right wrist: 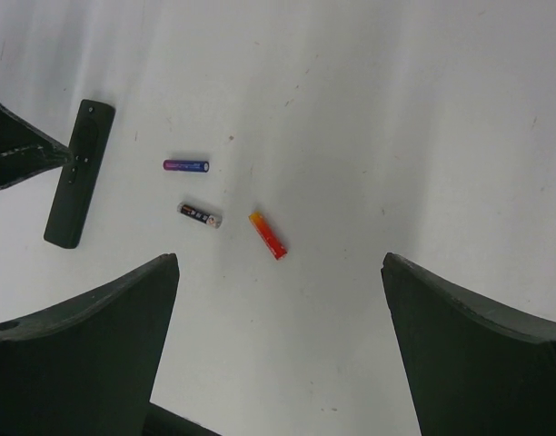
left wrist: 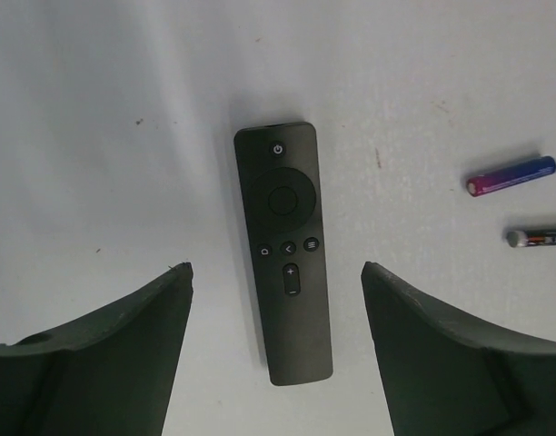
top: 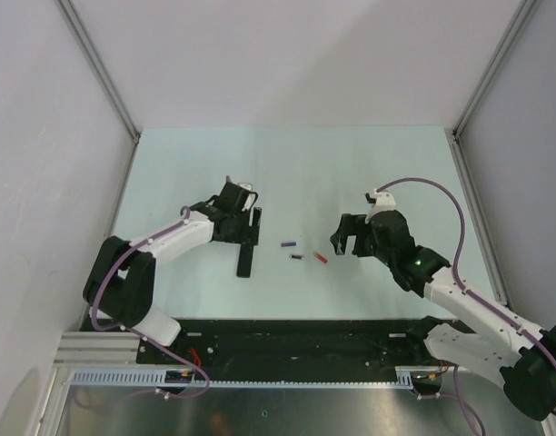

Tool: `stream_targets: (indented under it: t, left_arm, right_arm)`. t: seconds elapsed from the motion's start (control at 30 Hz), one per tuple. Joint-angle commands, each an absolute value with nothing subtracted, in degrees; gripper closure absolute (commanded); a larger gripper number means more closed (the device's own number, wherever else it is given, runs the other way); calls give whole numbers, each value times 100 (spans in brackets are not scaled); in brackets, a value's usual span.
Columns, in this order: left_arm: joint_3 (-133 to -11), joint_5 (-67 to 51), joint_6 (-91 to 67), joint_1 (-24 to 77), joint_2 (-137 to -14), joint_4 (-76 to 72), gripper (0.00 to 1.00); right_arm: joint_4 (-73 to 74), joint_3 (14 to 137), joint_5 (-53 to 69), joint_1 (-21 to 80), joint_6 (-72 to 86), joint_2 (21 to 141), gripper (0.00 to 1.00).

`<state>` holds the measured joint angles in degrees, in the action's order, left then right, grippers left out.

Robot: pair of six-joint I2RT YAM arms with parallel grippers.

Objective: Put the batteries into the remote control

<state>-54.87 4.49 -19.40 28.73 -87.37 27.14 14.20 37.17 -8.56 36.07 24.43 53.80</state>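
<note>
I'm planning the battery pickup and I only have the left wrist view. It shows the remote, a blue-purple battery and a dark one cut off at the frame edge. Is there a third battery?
Observer: Yes. A red battery lies on the table beyond the dark battery, on the side away from the remote control. It touches neither of the other batteries.
Operator: Is the right arm anywhere near it?
Observer: The right gripper hangs just to the right of the red battery. Its jaws are open and hold nothing.
</note>
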Motion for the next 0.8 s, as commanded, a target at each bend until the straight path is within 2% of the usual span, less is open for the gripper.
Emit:
stream_targets:
  t: [0.0,0.13,0.27,0.77]
  left_arm:
    - [-5686,878,-1828,2936,-8877,2707,21]
    - [-5757,949,-1837,2936,-9122,2733,24]
    - [-5853,888,-1863,2962,-9430,2742,32]
    - [-6003,1169,-2100,3252,-9800,2760,30]
  right_arm:
    - [1178,3727,-642,3577,2505,5396,0]
    - [1195,3718,-598,3586,2522,5388,0]
    - [1248,3709,-615,3577,2540,5309,0]
    - [1345,3516,-580,3586,2593,4966,0]
